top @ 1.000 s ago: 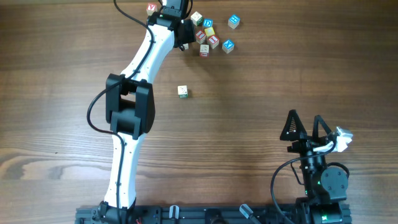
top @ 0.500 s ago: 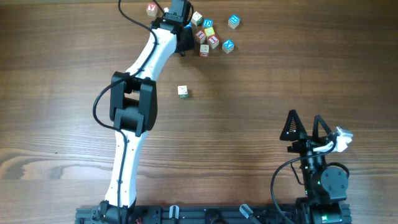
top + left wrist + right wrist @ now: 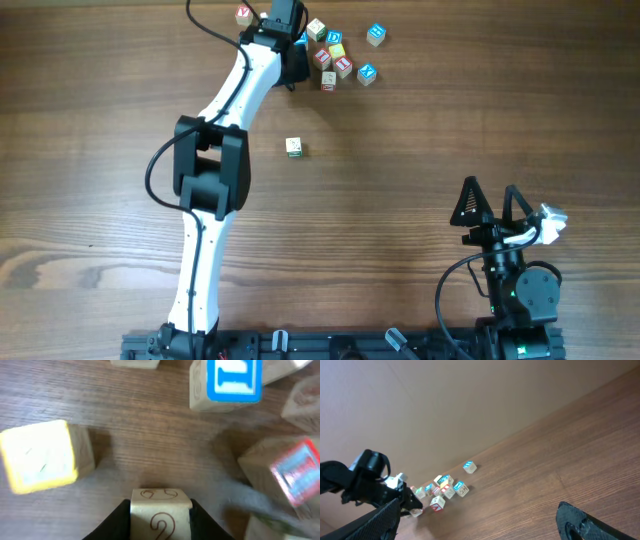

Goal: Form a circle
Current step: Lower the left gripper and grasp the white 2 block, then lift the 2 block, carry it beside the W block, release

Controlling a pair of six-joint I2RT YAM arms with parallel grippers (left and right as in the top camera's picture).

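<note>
Several small letter cubes (image 3: 343,66) sit loosely clustered; left gripper (image 3: 161,521) pinches a cream cube (image 3: 161,509); right gripper (image 3: 490,192) gapes empty.

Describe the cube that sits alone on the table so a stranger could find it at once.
Find the white left arm stretching across the table. Right of its black elbow lies a small cube with green print. Unlike the cluster by the arm's tip, it sits alone, touching nothing.
</note>
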